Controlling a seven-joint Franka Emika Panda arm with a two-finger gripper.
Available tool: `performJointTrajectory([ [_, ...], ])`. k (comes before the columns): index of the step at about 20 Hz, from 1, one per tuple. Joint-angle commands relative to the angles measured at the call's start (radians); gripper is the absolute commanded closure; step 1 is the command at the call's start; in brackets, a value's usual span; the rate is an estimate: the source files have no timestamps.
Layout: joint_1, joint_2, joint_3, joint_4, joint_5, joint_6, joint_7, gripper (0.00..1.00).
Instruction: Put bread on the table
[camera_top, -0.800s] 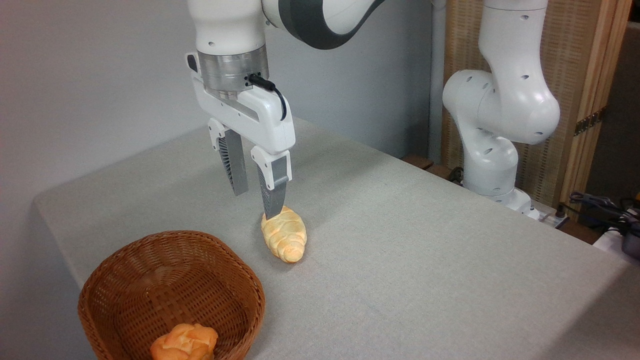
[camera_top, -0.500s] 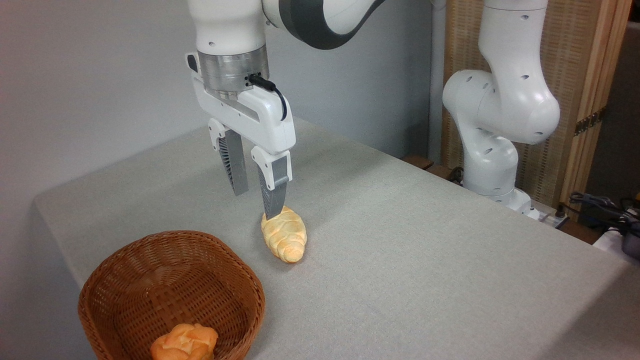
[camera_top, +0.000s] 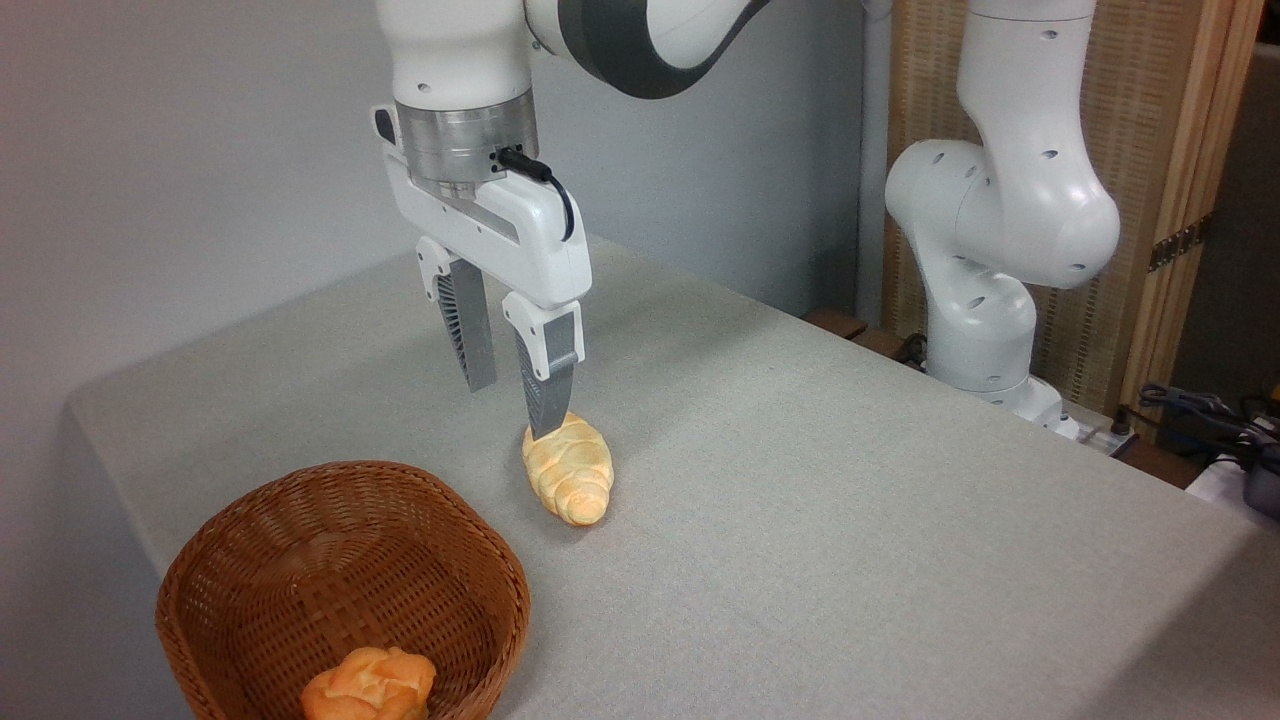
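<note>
Sitting near the front left corner of the table (camera_top: 850, 520), a brown wicker basket (camera_top: 250, 540) holds the bread (camera_top: 370, 685), a knobbly orange bun resting against the basket's inside front wall at the picture's bottom edge. Just to the right of the basket and a little farther back, a pale-yellow ridged roll (camera_top: 570, 468) lies on the bare surface, clear of the rim. Above its far end hangs the gripper (camera_top: 512, 410), pointing straight down, its two grey fingers spread apart with a clear gap between them and nothing held. The nearer fingertip overlaps the roll's far end in the view; whether it touches cannot be told. Farther right, past the table's back right edge, stands the arm's white base (camera_top: 985, 330).
</note>
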Motion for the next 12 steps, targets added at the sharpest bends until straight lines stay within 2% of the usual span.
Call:
performJointTrajectory([
  [1, -0.004, -0.009, 0.009, 0.011, -0.003, -0.021, 0.018, 0.00],
  [7, -0.004, -0.007, 0.009, 0.028, -0.003, -0.020, 0.015, 0.00],
  [12, -0.004, 0.027, 0.009, 0.063, 0.009, 0.068, 0.015, 0.00],
])
